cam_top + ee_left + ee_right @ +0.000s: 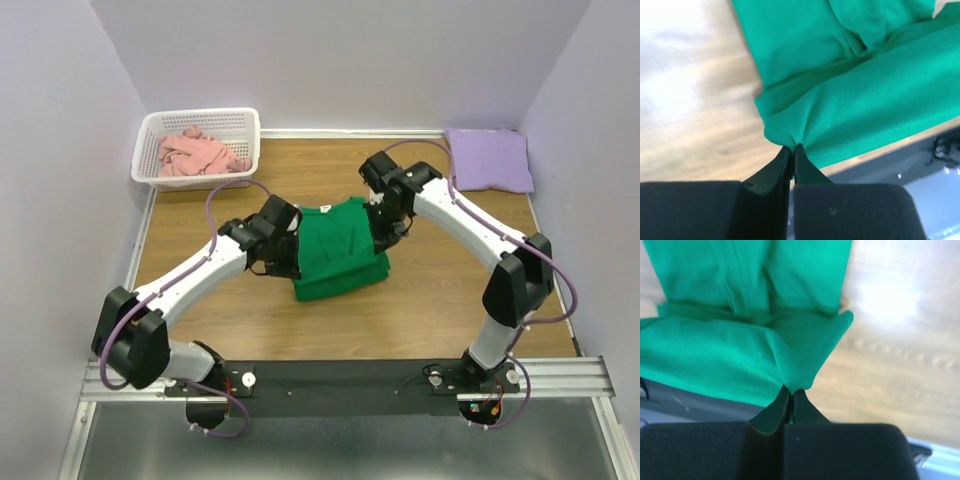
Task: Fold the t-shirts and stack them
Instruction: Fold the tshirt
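- Green cloth, the bright green t-shirt [338, 255], is laid partly folded on the wooden table [430, 290], between the two arms.
- The left fingers [775, 170] are clenched on a pinch of the shirt's left edge, as seen from the left wrist.
- The right fingers [772, 412] are clenched likewise on a corner of its right edge.
- At each grip the cloth is drawn into a point.
- The lavender t-shirt [488, 160] is set folded at the far right corner of the table.
- The salmon pink t-shirt [200, 153] is heaped, crumpled, in the white lattice basket [200, 113] at the far left.
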